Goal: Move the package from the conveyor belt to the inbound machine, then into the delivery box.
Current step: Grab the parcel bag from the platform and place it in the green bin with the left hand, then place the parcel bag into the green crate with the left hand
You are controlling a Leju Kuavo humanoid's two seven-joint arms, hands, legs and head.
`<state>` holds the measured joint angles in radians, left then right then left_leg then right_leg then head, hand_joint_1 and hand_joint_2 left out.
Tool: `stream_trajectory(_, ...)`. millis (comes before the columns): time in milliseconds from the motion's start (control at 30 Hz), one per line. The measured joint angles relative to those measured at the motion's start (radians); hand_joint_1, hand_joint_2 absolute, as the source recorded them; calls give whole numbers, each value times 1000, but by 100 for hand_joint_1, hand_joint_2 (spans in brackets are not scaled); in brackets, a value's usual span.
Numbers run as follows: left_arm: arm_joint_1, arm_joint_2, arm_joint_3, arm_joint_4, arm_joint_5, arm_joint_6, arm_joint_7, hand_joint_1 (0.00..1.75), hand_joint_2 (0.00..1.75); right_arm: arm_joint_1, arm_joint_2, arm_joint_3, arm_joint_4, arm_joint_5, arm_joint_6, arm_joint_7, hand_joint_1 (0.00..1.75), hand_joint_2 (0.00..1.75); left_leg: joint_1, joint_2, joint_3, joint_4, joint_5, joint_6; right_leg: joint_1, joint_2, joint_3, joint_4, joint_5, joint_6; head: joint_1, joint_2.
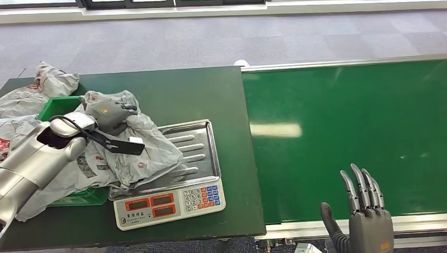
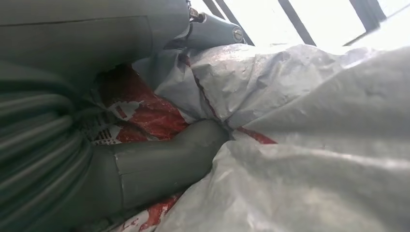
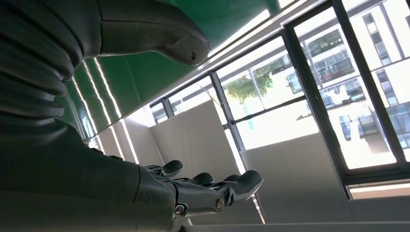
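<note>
On the scale tray (image 1: 203,138), my left hand (image 1: 110,113) grips the grey package (image 1: 145,153); I should lift it clear before swinging toward the green box (image 1: 55,107), right hand (image 1: 363,211) spread idle.

Crinkled grey plastic package (image 1: 138,150) with a dull sheen (red print); ribbed shiny steel scale tray (image 1: 196,138); glossy green conveyor belt (image 1: 342,132); matt dark-green bench (image 1: 174,95).
</note>
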<state>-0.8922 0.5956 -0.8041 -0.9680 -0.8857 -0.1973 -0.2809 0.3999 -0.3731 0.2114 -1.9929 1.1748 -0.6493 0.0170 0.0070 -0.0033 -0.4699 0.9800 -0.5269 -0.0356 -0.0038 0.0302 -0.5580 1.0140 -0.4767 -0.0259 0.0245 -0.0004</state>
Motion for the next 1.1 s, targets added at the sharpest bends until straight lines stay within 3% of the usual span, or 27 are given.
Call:
stream_trajectory(200, -146, 39, 54, -163, 25, -31, 56, 175, 175, 27, 3, -5, -5, 24, -11, 9, 0, 175, 0, -2, -10, 4, 0, 0, 0, -2, -7, 0, 1, 1, 0, 0)
stream_trajectory(367, -263, 35, 112, -261, 23, -46, 104, 175, 175, 30, 34, -5, -6, 60, 3, 10, 0, 175, -1, -2, -13, 5, -1, 1, -1, -2, -10, 0, 1, 2, 0, 0)
stream_trajectory(667, -295, 30, 164, -301, -12, -33, 124, 175, 175, 36, 55, -8, -6, 49, -1, 7, 0, 175, -1, -2, -13, 4, 0, 2, -1, -2, -9, 0, 2, 3, 0, 0)
stream_trajectory(833, -240, 68, 196, -234, -17, -30, 69, 175, 175, 51, 55, -18, -8, 41, -8, 9, 0, 175, -1, -1, -17, 3, -1, 2, -2, -1, -8, 0, 1, 2, 0, 0)
stream_trajectory(967, -101, 138, 225, -160, 6, 21, -1, 175, 175, 83, 60, -27, -24, 56, -16, 25, 0, 175, -2, 3, -13, 1, -1, 1, -2, 3, -10, 0, 1, 2, 0, 0)
stream_trajectory(1100, 31, 192, 259, -127, 28, 40, -5, 175, 175, 103, 65, -34, -38, 69, -16, 39, 0, 175, -1, 3, -13, 1, 0, 1, -2, 3, -11, 0, 1, 2, 0, 0)
